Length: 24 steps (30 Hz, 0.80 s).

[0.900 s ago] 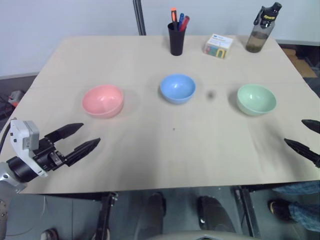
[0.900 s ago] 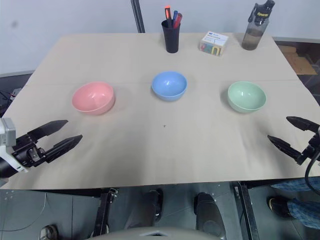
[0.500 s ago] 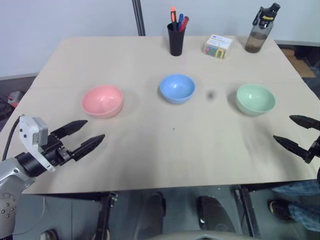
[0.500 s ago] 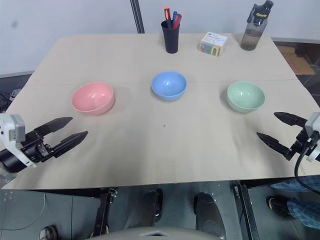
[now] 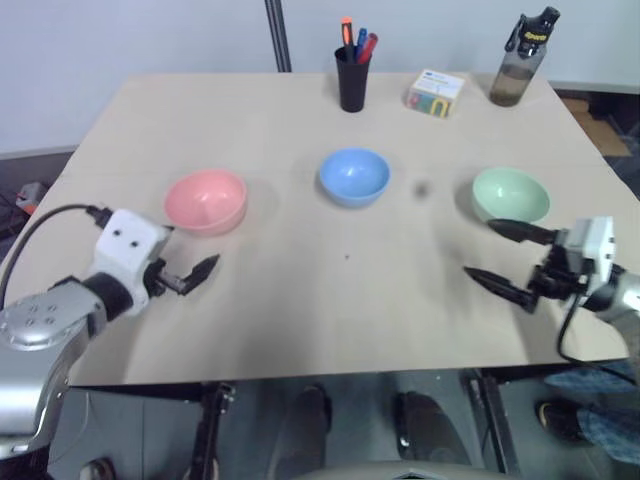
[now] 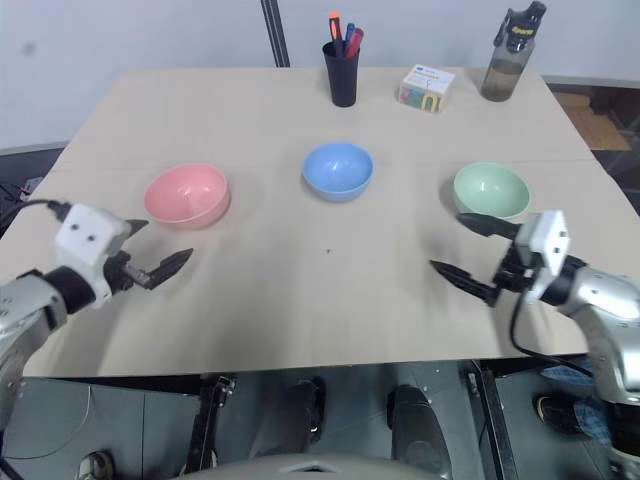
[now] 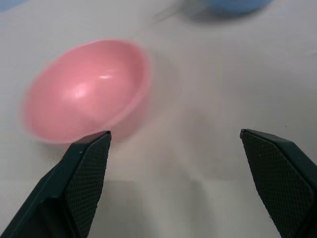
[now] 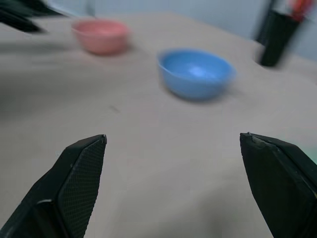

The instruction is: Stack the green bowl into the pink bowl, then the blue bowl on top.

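The pink bowl (image 5: pixel 205 200) sits on the left of the table, the blue bowl (image 5: pixel 354 176) in the middle and the green bowl (image 5: pixel 511 194) on the right, all upright and apart. My left gripper (image 6: pixel 158 244) is open just in front of the pink bowl (image 7: pixel 86 91), pointing at it without touching. My right gripper (image 5: pixel 478 248) is open and empty just in front of the green bowl, pointing left across the table. Its upper finger is just in front of the near rim of the green bowl. The right wrist view looks past the open fingers toward the blue bowl (image 8: pixel 195 73).
A black cup of pens (image 5: pixel 352 78), a small white box (image 5: pixel 437 92) and a dark bottle (image 5: pixel 520 60) stand along the far edge of the beige table (image 5: pixel 330 300). Bare tabletop lies between the bowls and the near edge.
Both arms have swung in from the table's near corners. The left gripper closed in on the pink bowl. The right gripper moved left to the green bowl, still pointing left.
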{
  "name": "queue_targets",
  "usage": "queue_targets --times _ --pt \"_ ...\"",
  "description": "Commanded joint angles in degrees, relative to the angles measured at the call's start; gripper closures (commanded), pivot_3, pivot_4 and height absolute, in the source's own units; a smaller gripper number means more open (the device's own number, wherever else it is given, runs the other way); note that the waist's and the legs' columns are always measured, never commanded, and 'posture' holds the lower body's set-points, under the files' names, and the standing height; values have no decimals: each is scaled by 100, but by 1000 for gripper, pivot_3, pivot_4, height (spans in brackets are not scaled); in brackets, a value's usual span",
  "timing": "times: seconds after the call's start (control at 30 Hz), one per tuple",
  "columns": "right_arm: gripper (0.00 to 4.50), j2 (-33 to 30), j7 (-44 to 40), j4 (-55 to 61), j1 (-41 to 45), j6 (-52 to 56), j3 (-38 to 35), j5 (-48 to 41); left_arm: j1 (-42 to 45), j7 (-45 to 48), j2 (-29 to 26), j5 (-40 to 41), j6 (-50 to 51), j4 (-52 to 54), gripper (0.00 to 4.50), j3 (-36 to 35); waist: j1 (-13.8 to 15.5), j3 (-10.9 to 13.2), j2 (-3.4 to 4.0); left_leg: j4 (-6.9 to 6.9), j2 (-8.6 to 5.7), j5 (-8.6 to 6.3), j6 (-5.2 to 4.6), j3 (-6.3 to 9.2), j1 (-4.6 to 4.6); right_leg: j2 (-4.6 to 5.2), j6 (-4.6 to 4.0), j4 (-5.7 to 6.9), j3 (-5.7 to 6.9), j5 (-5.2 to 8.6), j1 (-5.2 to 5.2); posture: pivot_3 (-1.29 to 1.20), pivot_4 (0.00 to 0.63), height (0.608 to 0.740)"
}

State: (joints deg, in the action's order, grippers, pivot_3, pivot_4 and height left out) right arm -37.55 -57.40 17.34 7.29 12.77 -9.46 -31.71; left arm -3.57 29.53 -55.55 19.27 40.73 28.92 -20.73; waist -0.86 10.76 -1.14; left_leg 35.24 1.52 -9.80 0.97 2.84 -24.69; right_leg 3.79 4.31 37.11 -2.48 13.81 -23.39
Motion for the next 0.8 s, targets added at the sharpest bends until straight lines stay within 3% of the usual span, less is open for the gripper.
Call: queue_targets --times 0.03,0.17,0.37,0.4,0.47,0.77,0.8 --pt "0 421 45 199 533 -185 777 252 621 -440 -435 -674 747 228 78 795 -9 1 1 0 0 0 0 0 -2 -2 0 0 -1 0 -2 0 150 740" --pt "0 761 26 121 834 -288 1249 445 1376 -612 -623 -1312 1062 63 78 1735 9 2 -1 -4 -1 0 1 2 -8 -4 1 1 -3 -22 -5 0 150 740" --pt "0 923 -51 -109 997 -454 1514 631 2404 -472 -458 -1949 1249 -578 78 2935 2 3 -4 -6 -1 0 1 5 -5 -8 2 3 -1 -25 -4 0 150 740" --pt "0 938 -59 -140 1017 -488 1543 661 2558 -459 -398 -2038 1218 -702 456 3084 1 3 -3 -5 -1 0 1 6 -5 -9 3 6 -1 -23 -5 0 150 740" --pt "0 951 -65 -153 1028 -515 1566 684 2714 -360 -378 -2179 1109 -839 794 3284 0 3 -4 -2 0 1 2 5 -3 -11 6 16 -1 -19 -5 0 150 740" --pt "0 891 -7 -19 854 -487 1533 749 3016 -80 5 -2399 964 -1223 4419 3402 -6 3 -5 6 0 1 2 7 -3 -12 5 52 -5 -23 -17 0 150 740" --pt "0 877 3 -5 830 -485 1517 753 3029 0 38 -2365 998 -1216 4475 3380 -6 4 -6 9 0 1 2 7 -3 -13 6 54 -5 -22 -17 0 150 740"
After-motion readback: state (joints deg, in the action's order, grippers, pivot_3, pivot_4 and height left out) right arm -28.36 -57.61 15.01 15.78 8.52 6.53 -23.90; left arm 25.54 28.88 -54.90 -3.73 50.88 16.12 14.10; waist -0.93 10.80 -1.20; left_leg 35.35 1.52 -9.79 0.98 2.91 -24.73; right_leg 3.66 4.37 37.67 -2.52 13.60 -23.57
